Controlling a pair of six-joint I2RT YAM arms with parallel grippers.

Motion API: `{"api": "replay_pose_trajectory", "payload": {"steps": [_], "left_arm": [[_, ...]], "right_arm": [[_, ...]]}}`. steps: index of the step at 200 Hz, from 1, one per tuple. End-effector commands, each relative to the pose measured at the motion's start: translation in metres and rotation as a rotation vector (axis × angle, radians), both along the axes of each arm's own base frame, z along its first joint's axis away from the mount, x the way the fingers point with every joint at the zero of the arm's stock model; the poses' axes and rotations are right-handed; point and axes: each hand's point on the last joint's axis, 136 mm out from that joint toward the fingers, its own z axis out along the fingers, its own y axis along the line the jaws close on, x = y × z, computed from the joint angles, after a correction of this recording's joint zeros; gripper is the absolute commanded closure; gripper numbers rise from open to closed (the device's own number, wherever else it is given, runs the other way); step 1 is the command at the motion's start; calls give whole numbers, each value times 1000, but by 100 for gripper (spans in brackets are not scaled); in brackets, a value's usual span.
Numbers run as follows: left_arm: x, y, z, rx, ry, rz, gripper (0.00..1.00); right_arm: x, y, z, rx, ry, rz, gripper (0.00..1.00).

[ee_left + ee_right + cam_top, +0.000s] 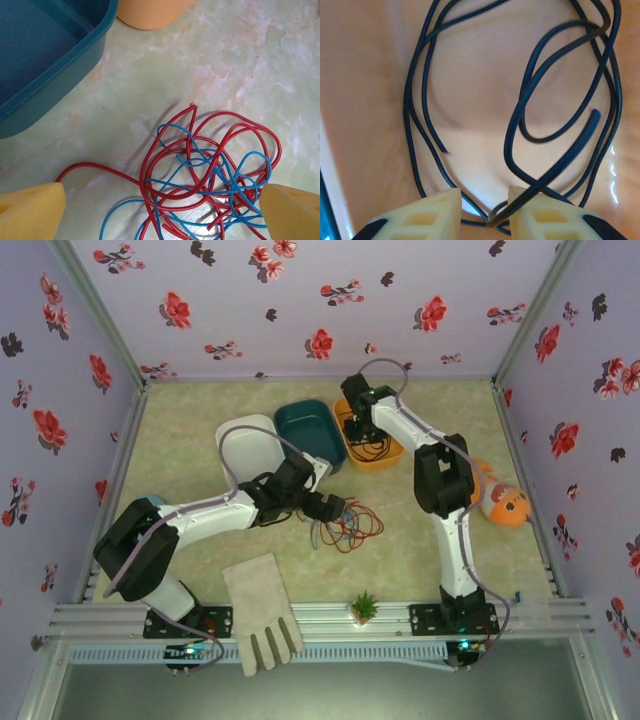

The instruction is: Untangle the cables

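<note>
Marble table [240, 60]: teal bin [45, 55] nr red/blue cables [215, 172].

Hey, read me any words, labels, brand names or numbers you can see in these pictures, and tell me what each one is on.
None: no word, number or logo can be read.
The teal bin, orange bin, white bin, glove and red and blue cables show no markings.
The walls carry only a flower print.
</note>
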Motion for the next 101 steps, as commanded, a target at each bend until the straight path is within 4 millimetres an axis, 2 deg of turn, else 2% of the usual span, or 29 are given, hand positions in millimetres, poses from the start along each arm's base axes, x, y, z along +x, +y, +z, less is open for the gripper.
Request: {"api": "replay_pose_trajectory", "payload": {"steps": [1,71,101], "left_arm": [[1,-1,2,0,3,9,0],[3,-7,5,-16,-1,0,1],[4,-16,10,-46,9,-20,10]], "right_arm": [[-2,3,48,75,-86,-25,66],[-24,-4,89,138,-147,-58,60],[-44,-15,110,177,-190,-97,54]]}}
